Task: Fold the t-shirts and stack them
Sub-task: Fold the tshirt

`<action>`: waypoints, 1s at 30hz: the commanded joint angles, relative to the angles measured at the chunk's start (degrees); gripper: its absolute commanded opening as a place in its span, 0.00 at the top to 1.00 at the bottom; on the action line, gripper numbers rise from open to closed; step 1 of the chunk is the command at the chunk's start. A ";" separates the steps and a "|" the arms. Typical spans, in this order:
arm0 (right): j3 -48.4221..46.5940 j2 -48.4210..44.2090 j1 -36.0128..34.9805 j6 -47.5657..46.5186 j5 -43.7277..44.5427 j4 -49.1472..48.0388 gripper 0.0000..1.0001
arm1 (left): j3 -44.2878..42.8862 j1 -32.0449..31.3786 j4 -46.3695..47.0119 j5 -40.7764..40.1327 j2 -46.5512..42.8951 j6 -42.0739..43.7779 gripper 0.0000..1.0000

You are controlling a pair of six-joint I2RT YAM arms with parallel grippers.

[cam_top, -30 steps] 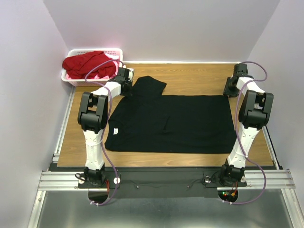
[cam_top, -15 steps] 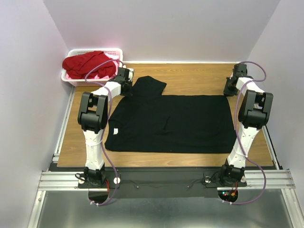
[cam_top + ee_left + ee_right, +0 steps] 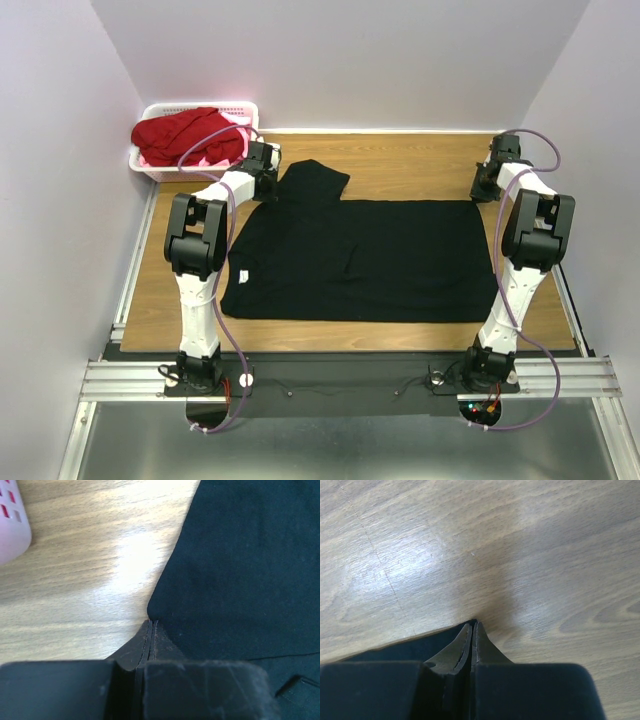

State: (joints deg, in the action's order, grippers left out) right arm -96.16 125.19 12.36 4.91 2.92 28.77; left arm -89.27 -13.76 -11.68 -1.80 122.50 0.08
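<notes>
A large black t-shirt [image 3: 360, 260] lies spread flat across the wooden table, one sleeve pointing to the far left. My left gripper [image 3: 270, 185] is shut at the shirt's edge beside that sleeve. In the left wrist view its closed tips [image 3: 151, 622] pinch the black cloth [image 3: 250, 570]. My right gripper [image 3: 483, 190] is shut at the shirt's far right corner. In the right wrist view its tips [image 3: 472, 624] meet on the corner of the cloth [image 3: 395, 650]. A red shirt [image 3: 185, 130] lies heaped over pink cloth [image 3: 225, 150].
The red and pink cloth sit in a white slotted basket [image 3: 160, 172] at the far left corner; its corner also shows in the left wrist view [image 3: 10, 525]. Bare wood [image 3: 420, 160] lies beyond the shirt. Walls close in on the left, back and right.
My right gripper has hardly moved. The left gripper and the black shirt have hardly moved.
</notes>
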 commanded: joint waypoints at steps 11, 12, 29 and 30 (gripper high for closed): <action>-0.87 -4.42 0.74 2.12 1.83 0.93 0.99 | 0.94 1.01 -1.50 -6.90 -7.18 -2.36 1.00; -0.70 -4.68 0.74 2.12 2.00 0.85 0.99 | 0.94 1.01 -1.68 -6.98 -7.45 -2.36 1.00; 3.87 -11.89 1.09 5.72 2.00 0.93 0.99 | 4.54 1.01 -4.22 -10.06 -13.51 -3.50 1.00; 4.40 -12.42 1.09 5.90 2.09 0.93 0.99 | 4.81 1.01 -4.57 -10.76 -13.51 -3.85 1.00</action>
State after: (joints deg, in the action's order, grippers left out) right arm -92.84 116.86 12.45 9.41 3.46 30.50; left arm -85.86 -13.72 -14.55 -8.84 113.03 -2.68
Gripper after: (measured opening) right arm 0.019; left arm 0.018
